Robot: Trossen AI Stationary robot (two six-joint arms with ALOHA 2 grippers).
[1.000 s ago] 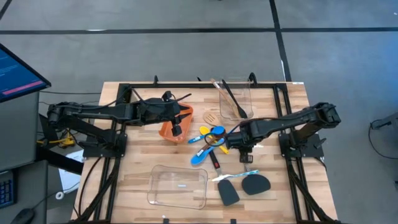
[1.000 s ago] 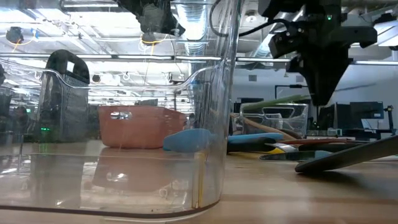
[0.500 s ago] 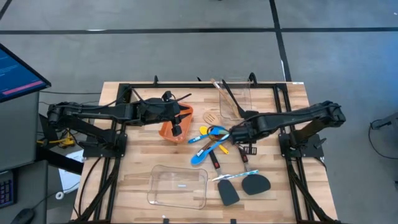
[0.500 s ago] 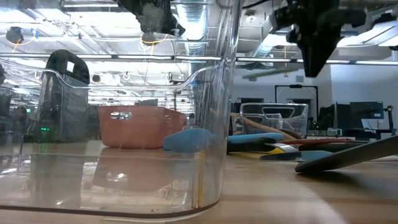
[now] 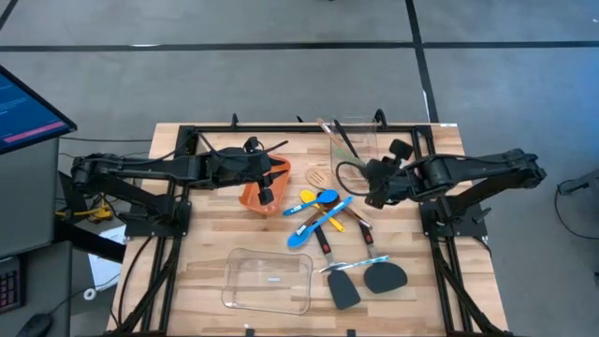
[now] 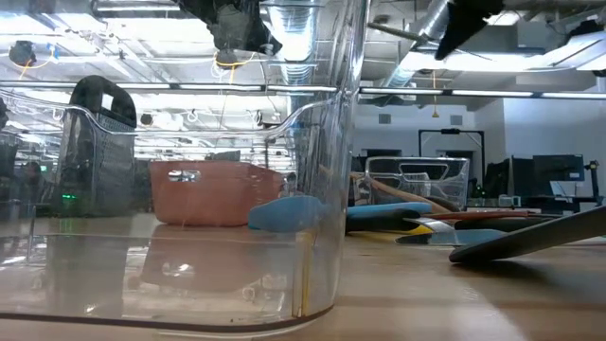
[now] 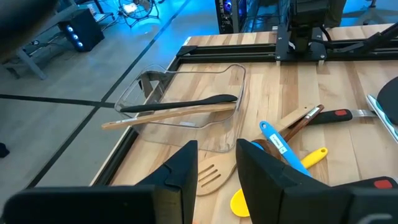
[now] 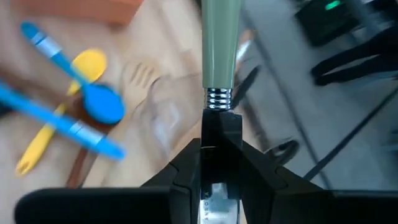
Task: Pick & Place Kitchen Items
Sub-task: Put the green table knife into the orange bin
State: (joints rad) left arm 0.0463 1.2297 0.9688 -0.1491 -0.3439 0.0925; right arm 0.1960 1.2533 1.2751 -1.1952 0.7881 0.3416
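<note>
Green-handled utensil (image 8: 221, 43) pinched in the right jaws (image 8: 216, 140), up over the clear container (image 5: 351, 150) by the bench's far edge. Looks light, stiff, probably slick; best gripped near the metal collar. Left jaws (image 7: 214, 168) parted, empty, over the orange bin (image 5: 257, 192).

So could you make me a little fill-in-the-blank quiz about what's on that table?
1. The right gripper is shut on a tool with a pale ___ handle.
2. The bin under the left gripper is ___.
3. The far clear container holds ___ utensils.

Missing words: green; orange; two.
</note>
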